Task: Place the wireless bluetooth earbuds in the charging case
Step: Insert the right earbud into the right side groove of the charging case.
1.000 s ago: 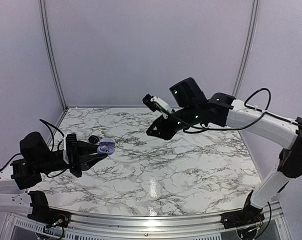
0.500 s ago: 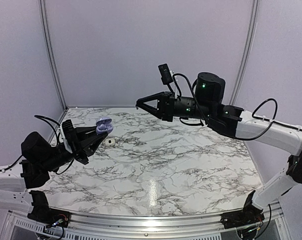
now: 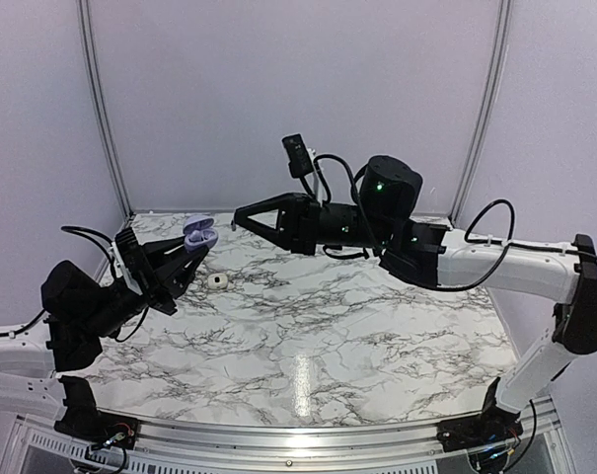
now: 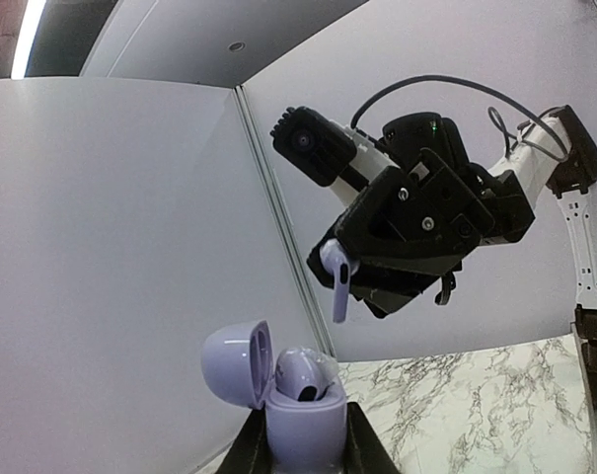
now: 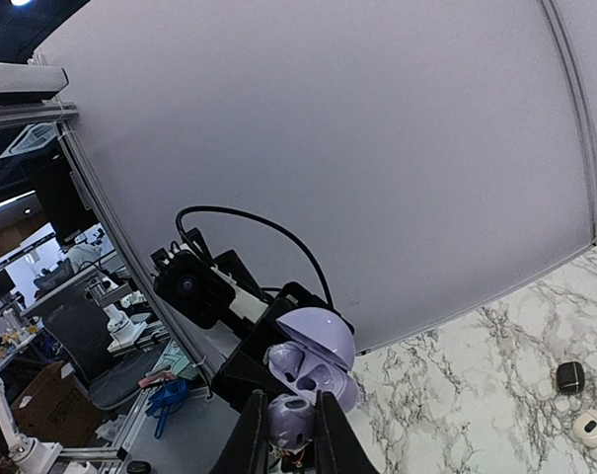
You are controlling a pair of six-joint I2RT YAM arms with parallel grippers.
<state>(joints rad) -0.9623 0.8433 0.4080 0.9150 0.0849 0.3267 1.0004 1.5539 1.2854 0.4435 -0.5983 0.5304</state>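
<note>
A pale lilac charging case (image 3: 199,235) is held in the air at the left with its lid open, and my left gripper (image 3: 191,253) is shut on its base. In the left wrist view the case (image 4: 300,427) sits between the fingers, lid (image 4: 235,363) swung left, with one lilac earbud (image 4: 305,374) seated in it. My right gripper (image 3: 237,219) reaches in from the right and is shut on a second lilac earbud (image 5: 291,419), also visible as a stemmed earbud (image 4: 339,279). It hangs a short way from the case (image 5: 323,367) and is not touching it.
A small white object (image 3: 216,281) lies on the marble table (image 3: 357,326) below the two grippers. The right wrist view shows this white object (image 5: 591,427) and a small black one (image 5: 570,376) near it. Grey walls enclose the back and sides.
My left gripper has lifted the open case up off the table. My right arm has swung left and come level, bringing its earbud close to the case.
</note>
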